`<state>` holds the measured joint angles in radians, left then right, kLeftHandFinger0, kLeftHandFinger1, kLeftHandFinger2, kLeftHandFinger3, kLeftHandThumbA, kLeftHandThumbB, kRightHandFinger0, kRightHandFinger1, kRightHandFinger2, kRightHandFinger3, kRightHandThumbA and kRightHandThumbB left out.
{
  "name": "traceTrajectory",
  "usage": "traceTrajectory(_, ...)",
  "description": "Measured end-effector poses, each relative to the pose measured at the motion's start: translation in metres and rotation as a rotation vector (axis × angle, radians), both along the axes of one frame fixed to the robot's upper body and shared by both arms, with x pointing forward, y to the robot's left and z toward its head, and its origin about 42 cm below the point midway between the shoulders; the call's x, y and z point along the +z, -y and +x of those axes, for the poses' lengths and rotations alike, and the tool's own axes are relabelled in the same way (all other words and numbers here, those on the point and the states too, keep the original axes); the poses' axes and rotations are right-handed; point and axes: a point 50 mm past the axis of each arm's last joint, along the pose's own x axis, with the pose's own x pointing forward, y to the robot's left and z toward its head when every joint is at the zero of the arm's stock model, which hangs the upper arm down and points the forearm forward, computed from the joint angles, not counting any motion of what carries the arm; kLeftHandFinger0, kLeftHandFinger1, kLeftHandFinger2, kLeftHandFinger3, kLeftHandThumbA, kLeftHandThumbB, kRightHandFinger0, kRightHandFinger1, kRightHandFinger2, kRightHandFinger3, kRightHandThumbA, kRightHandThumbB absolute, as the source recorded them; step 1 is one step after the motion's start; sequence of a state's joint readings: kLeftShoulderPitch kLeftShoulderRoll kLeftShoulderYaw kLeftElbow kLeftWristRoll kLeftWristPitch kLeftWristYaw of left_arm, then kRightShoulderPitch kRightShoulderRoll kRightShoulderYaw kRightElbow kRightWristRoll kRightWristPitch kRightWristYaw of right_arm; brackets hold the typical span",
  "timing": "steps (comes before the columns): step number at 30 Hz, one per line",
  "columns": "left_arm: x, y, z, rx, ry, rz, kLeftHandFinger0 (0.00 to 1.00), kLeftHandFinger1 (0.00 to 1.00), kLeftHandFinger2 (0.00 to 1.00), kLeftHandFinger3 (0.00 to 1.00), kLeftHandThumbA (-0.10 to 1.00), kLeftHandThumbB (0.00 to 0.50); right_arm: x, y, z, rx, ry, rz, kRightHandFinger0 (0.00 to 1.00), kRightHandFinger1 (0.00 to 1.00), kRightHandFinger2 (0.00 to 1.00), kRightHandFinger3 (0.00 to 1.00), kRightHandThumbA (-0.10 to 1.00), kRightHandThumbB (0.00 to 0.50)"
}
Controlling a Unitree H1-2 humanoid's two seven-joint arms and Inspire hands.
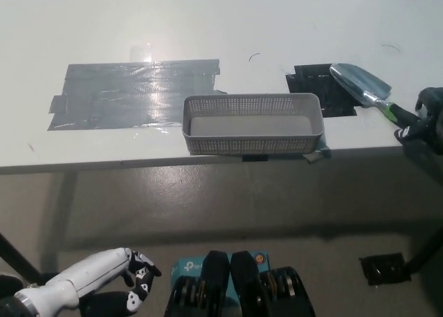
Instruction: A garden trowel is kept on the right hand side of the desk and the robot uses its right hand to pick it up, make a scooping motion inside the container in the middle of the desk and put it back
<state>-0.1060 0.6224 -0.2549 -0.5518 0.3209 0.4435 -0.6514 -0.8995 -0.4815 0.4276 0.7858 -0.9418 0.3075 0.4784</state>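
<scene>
Since the garden trowel (363,85) is held only at the far end of its green handle (393,110), with the grey blade reaching out over the right edge of the black tape patch (315,78) on the right side of the desk (208,19), the hold itself looks to me like the weak spot; gripped that far back, the blade is heavy out front and could droop or twist on the way across; if it does, the tip may catch the rim of the mesh container (252,145), which looks light and sits right at the desk's front edge, so one knock could shove it off; whether the blade is clear of the surface I can't say for sure. The black right hand (423,120) sits at the far right, near the desk's front edge and half cut off from view; its fingers look wrapped round the handle's end. Down at the lower left, below desk level, the white left hand (128,275) rests holding nothing; slack or clenched, I cannot tell.
</scene>
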Motion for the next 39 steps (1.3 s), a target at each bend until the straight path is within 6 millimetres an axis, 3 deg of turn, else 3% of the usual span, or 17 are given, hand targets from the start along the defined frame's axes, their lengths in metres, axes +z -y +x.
traceTrajectory(1,0.000,0.000,0.000,0.000,0.000,0.001,0.67,0.67,0.74,0.84,0.89,0.116,0.000,0.000,0.000,0.003,0.004,0.000,0.22,0.45,0.51,0.72,-0.04,0.045)
traceTrajectory(2,0.000,0.000,0.000,-0.001,-0.001,0.001,0.67,0.67,0.74,0.84,0.89,0.119,0.000,-0.001,0.000,0.005,0.007,-0.001,0.20,0.46,0.54,0.77,0.02,0.001)
traceTrajectory(4,0.000,0.000,0.000,-0.001,-0.001,0.002,0.67,0.67,0.74,0.84,0.91,0.128,-0.003,0.000,0.000,0.006,0.017,-0.006,0.24,0.52,0.59,0.78,0.12,0.000)
traceTrajectory(5,0.000,0.000,0.000,-0.001,-0.001,0.003,0.67,0.67,0.74,0.84,0.92,0.129,-0.004,-0.001,-0.001,0.010,0.028,-0.008,0.25,0.51,0.58,0.78,0.33,0.000)
traceTrajectory(6,0.000,-0.001,0.000,-0.001,-0.001,0.004,0.67,0.67,0.74,0.84,0.91,0.124,-0.006,-0.001,-0.001,0.014,0.041,-0.011,0.23,0.48,0.55,0.70,0.34,0.000)
traceTrajectory(8,0.000,-0.001,0.000,-0.002,-0.003,0.006,0.67,0.67,0.74,0.84,0.91,0.114,-0.010,-0.003,-0.003,0.022,0.064,-0.013,0.05,0.36,0.49,0.50,0.09,0.000)
traceTrajectory(9,0.000,-0.001,0.000,-0.004,-0.003,0.007,0.67,0.67,0.74,0.84,0.91,0.113,-0.012,-0.003,-0.004,0.026,0.076,-0.015,0.02,0.39,0.57,0.45,0.02,0.000)
traceTrajectory(10,0.000,-0.001,0.000,-0.004,-0.004,0.007,0.68,0.68,0.74,0.85,0.91,0.117,-0.013,-0.003,-0.005,0.029,0.084,-0.015,0.00,0.37,0.59,0.42,0.05,0.000)
traceTrajectory(11,0.000,-0.001,0.000,-0.004,-0.004,0.007,0.69,0.68,0.75,0.85,0.91,0.114,-0.017,-0.003,-0.007,0.034,0.102,-0.017,0.00,0.40,0.67,0.46,-0.01,0.000)
traceTrajectory(14,0.000,-0.001,-0.001,-0.005,-0.004,0.007,0.69,0.68,0.75,0.84,0.91,0.123,-0.024,-0.003,-0.010,0.054,0.131,-0.016,0.03,0.42,0.66,0.35,-0.05,0.000)
traceTrajectory(16,0.000,-0.001,-0.001,-0.005,-0.005,0.008,0.69,0.68,0.75,0.83,0.90,0.125,-0.031,-0.004,-0.013,0.072,0.149,-0.013,0.13,0.50,0.71,0.37,-0.05,0.000)
traceTrajectory(18,0.000,-0.001,-0.001,-0.006,-0.005,0.008,0.68,0.68,0.74,0.83,0.90,0.120,-0.034,-0.008,-0.013,0.083,0.180,-0.016,0.17,0.49,0.66,0.45,-0.09,0.000)
traceTrajectory(21,0.001,-0.001,-0.001,-0.006,-0.005,0.008,0.67,0.67,0.73,0.82,0.88,0.121,-0.034,-0.008,-0.013,0.086,0.216,-0.030,0.10,0.39,0.56,0.52,-0.10,0.000)
traceTrajectory(22,0.001,-0.001,-0.001,-0.006,-0.005,0.008,0.67,0.67,0.73,0.82,0.88,0.127,-0.034,-0.008,-0.013,0.088,0.225,-0.033,0.13,0.43,0.60,0.57,-0.09,0.000)
traceTrajectory(28,0.002,-0.001,0.000,-0.010,-0.006,0.014,0.68,0.68,0.74,0.83,0.90,0.126,-0.035,-0.009,-0.013,0.098,0.264,-0.048,0.02,0.29,0.49,0.48,-0.10,0.000)
traceTrajectory(35,0.004,-0.001,0.002,-0.020,-0.004,0.018,0.66,0.66,0.72,0.80,0.84,0.114,-0.039,-0.013,-0.012,0.103,0.271,-0.059,0.02,0.41,0.69,0.56,-0.05,0.000)
traceTrajectory(39,0.004,-0.001,0.002,-0.025,-0.011,0.018,0.65,0.65,0.71,0.79,0.81,0.094,-0.040,-0.015,-0.010,0.109,0.256,-0.086,0.06,0.43,0.71,0.65,0.05,0.000)
